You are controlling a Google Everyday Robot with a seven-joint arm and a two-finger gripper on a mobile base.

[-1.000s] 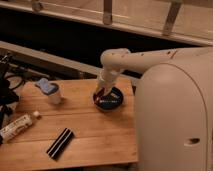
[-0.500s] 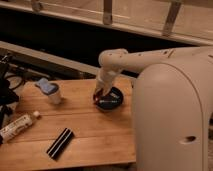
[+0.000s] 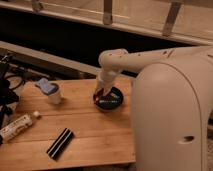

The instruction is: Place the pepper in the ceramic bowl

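Note:
The black ceramic bowl [image 3: 111,101] sits on the wooden table [image 3: 80,125] near its right side. My gripper [image 3: 99,94] hangs over the bowl's left rim at the end of the white arm [image 3: 125,60]. A small dark-red piece, the pepper [image 3: 97,96], shows at the gripper tip just above the bowl's left edge. I cannot tell whether it is held or lying in the bowl.
A white cup with a blue top [image 3: 50,91] stands at the left. A black rectangular bar with a stripe [image 3: 60,143] lies near the front edge. A white bottle [image 3: 17,127] lies at the far left. My white body [image 3: 172,115] fills the right.
The gripper has stayed over the bowl's left rim, with only a slight shift. Nothing else has moved.

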